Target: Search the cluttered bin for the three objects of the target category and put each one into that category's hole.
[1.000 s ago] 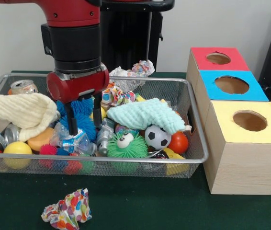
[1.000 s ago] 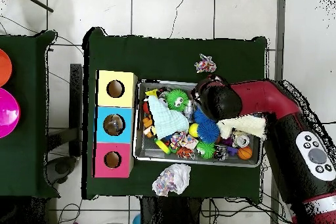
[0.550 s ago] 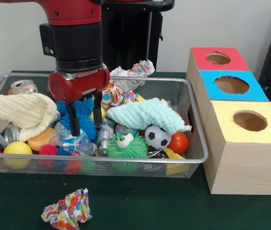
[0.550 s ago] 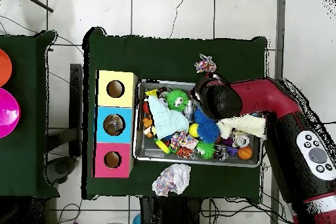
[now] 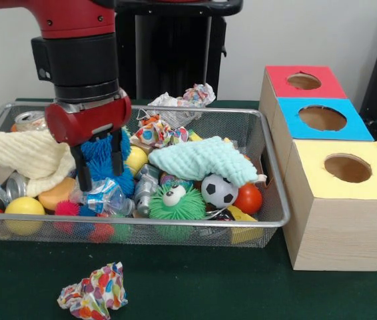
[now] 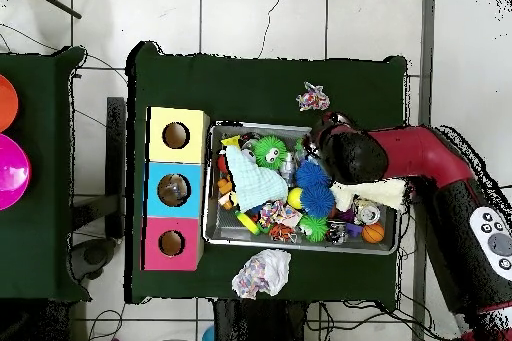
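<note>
My gripper [image 5: 100,179] hangs open inside the wire mesh bin [image 5: 268,167], its two black fingers [image 5: 80,170] in front of a blue spiky ball [image 5: 105,163] at the bin's left middle. Nothing is lifted. A crumpled plastic bottle [image 5: 105,199] lies just below the fingertips. Beside the bin stand three boxes with round holes: red [image 5: 302,81], blue [image 5: 322,119] and yellow [image 5: 347,168]. From overhead the arm's wrist [image 6: 345,155] covers the gripper beside the blue spiky ball [image 6: 315,187].
The bin also holds a cream cloth [image 5: 22,157], a mint cloth [image 5: 202,159], a soccer ball [image 5: 218,191], a green furry toy [image 5: 175,200], a red ball [image 5: 248,198], a yellow ball [image 5: 23,208] and cans [image 5: 32,120]. Crumpled paper [image 5: 94,292] lies before the bin.
The gripper has shifted left in the front view, across the front of the blue spiky ball. Its fingers kept the same spacing.
</note>
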